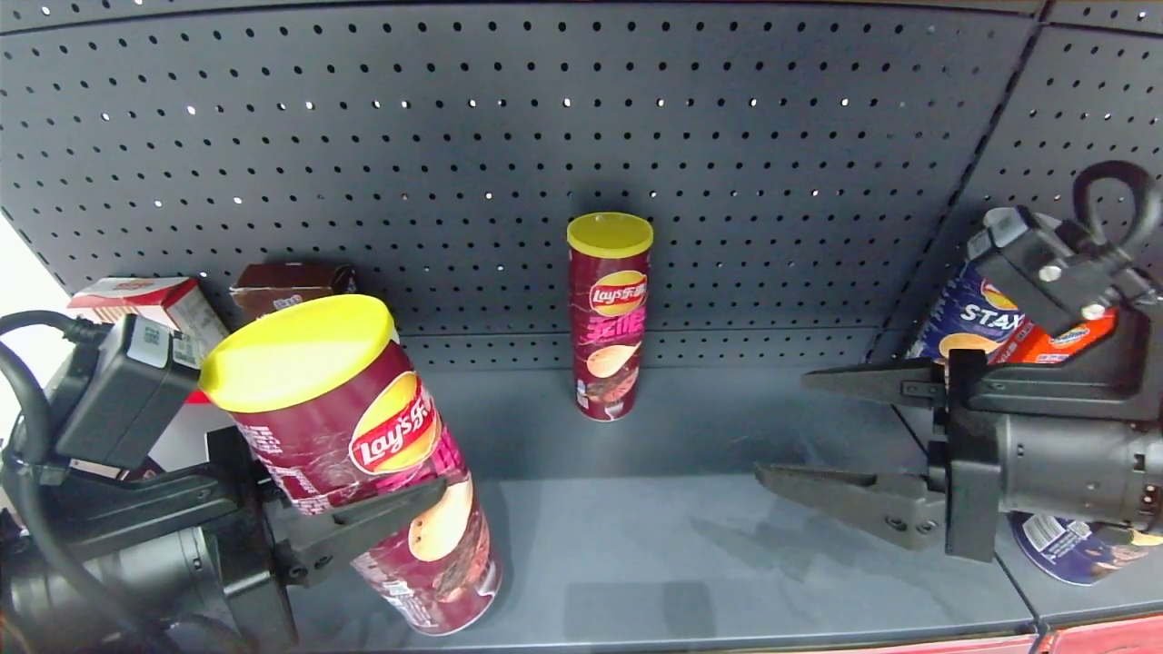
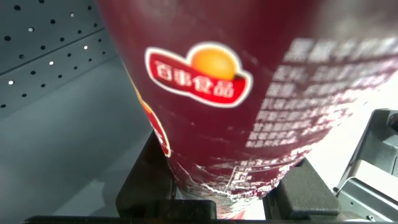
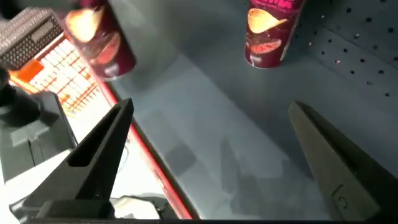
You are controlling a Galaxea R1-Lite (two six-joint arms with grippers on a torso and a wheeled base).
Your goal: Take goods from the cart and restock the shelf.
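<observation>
1. Your left hand [image 1: 391, 518] grasps the chip can [image 1: 363, 427], tilted, its base below the hand by the shelf [image 1: 636, 545] front: release w/o righting & it tips off
2. Your right hand [image 1: 781, 427] is released, empty, well apart: don't sweep it in

One chip can [image 1: 609, 318] is standing upright at the middle back of the shelf [image 1: 690, 545], a second chip can [image 1: 363, 454] is tilting over its front left in the left gripper [image 1: 363, 518], with two boxes [image 1: 154, 304] sitting behind, and the right gripper [image 1: 781, 427] is hanging over the right side.
</observation>
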